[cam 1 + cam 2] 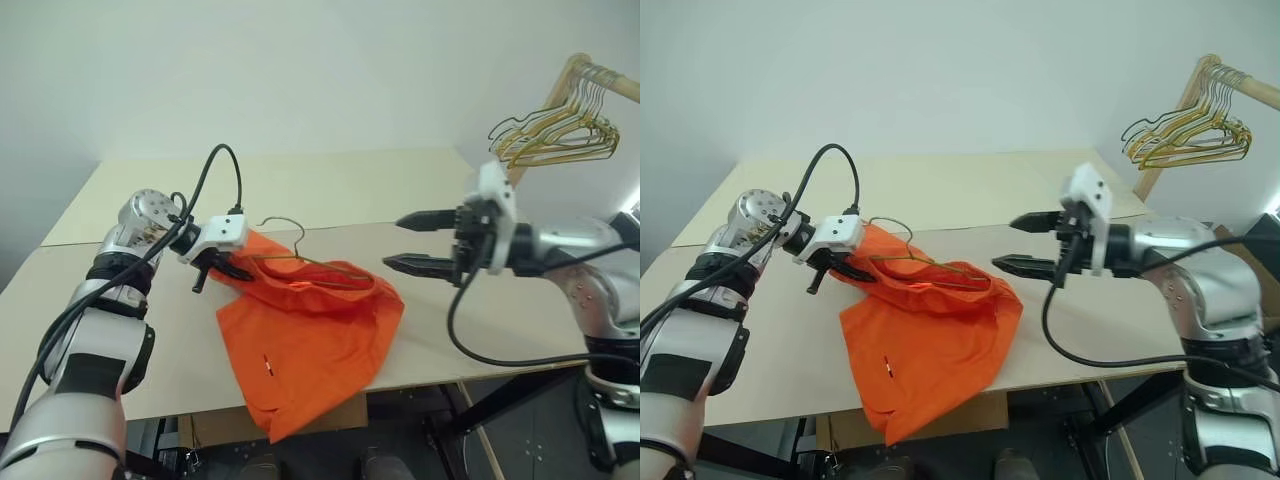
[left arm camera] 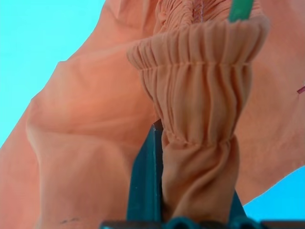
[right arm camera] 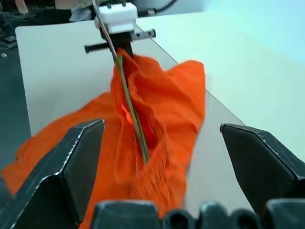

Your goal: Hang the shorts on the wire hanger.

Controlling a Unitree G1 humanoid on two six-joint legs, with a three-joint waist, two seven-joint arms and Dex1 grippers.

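On the near half of the table (image 1: pixel 120 370), the shorts (image 1: pixel 300 345) lie in a loose orange heap, their lower edge hanging past the table's front edge. They look light and thoroughly limp: wherever I lift them the rest will sag and slide. The gathered waistband is the one part with some body, so I judge that is the place to take hold, close beside the wire, not out in the thin leg fabric. The wire hanger (image 1: pixel 300 262) is thin, springy and probably slick; its hook rises just behind the shorts and its lower wire runs into the waistband opening, so the cloth could slip along it if pulled unevenly.

My left gripper (image 1: pixel 222 265) sits at the shorts' far-left corner, pinched shut on a bunched fold of waistband, with the hanger's wire right against it. My right gripper (image 1: pixel 425 241) hangs in the air to the right of the shorts, clear of them, jaws spread wide and holding nothing, pointing back toward the cloth.

Well beyond the shorts to the right, a bunch of gold and dark hangers (image 1: pixel 555 135) hangs on a wooden rail (image 1: pixel 600 75).
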